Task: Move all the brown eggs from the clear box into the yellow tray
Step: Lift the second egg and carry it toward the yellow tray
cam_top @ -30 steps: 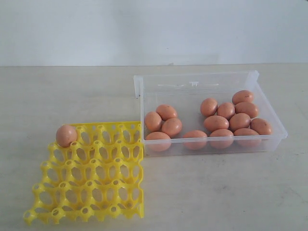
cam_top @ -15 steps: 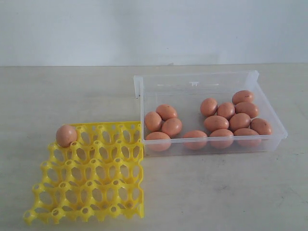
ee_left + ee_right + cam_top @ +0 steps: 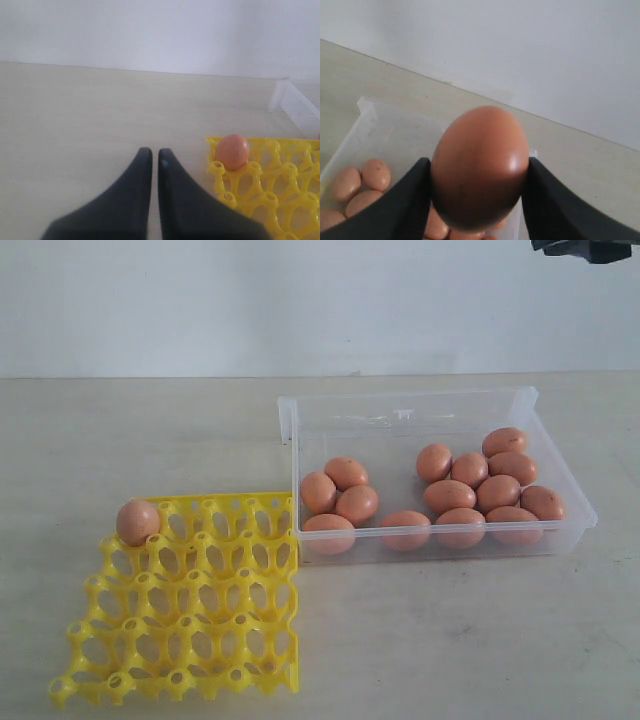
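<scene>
Several brown eggs lie in the clear box at the right of the exterior view. One more brown egg sits in the far left corner cup of the yellow tray. High above the box, my right gripper is shut on a brown egg, with box eggs visible below. My left gripper is shut and holds nothing; it hovers over bare table beside the tray and its egg.
A dark piece of the right arm pokes in at the top right corner of the exterior view. The box's wall stands up along its far side. The tray touches the box's near left corner. A pale wall stands behind the table.
A dark part of the right arm has come into the top right corner of the exterior view. The eggs, box and tray have not moved.
</scene>
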`<state>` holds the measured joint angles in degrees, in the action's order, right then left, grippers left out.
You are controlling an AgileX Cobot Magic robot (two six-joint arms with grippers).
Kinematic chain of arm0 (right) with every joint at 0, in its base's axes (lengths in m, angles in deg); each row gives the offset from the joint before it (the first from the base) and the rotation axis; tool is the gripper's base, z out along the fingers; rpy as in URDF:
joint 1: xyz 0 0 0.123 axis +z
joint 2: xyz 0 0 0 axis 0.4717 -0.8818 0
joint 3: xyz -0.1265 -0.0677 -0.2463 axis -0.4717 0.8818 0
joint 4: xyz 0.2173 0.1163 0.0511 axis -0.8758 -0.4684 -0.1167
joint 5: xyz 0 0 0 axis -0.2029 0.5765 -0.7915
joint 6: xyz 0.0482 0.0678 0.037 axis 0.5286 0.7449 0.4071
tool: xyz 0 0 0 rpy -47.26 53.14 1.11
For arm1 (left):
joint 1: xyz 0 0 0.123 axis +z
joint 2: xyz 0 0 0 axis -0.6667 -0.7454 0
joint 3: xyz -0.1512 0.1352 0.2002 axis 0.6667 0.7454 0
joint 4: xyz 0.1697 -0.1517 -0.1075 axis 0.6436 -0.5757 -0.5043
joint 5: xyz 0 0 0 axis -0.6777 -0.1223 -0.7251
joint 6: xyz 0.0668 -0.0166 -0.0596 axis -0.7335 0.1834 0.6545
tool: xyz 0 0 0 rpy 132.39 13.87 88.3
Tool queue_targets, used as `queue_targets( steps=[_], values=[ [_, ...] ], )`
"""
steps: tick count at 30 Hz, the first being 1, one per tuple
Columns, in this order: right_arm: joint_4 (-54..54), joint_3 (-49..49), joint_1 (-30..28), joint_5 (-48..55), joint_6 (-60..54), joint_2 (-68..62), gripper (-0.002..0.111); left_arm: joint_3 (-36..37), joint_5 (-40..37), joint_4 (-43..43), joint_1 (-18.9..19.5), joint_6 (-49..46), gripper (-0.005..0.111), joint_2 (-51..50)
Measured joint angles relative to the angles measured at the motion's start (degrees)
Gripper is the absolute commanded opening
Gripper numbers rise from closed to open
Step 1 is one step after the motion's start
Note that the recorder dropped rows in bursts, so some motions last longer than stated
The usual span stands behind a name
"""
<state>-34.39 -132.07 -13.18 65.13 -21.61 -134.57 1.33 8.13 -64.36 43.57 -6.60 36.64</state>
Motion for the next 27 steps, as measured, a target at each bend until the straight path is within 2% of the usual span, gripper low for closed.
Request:
queue_targets(
  steps=[6,12,17,23,27],
  values=[
    [-1.11,13.80,0.00,-18.08,8.74,3.69,0.000,0.00,0.00,0.00,0.00,0.00,0.004,0.00],
    [-2.56,30.24,0.87,-34.38,9.55,3.74,0.000,0.00,0.00,0.00,0.00,0.00,0.004,0.00],
    [-1.51,33.84,6.68,-47.80,9.55,1.20,0.000,0.00,0.00,0.00,0.00,0.00,0.004,0.00],
    [-0.66,33.92,15.51,-63.69,10.07,-12.06,0.000,0.00,0.00,0.00,0.00,0.00,0.004,0.00],
    [-0.35,34.19,18.90,-71.22,13.30,-19.75,0.000,0.00,0.00,0.00,0.00,0.00,0.004,0.00]
  ],
)
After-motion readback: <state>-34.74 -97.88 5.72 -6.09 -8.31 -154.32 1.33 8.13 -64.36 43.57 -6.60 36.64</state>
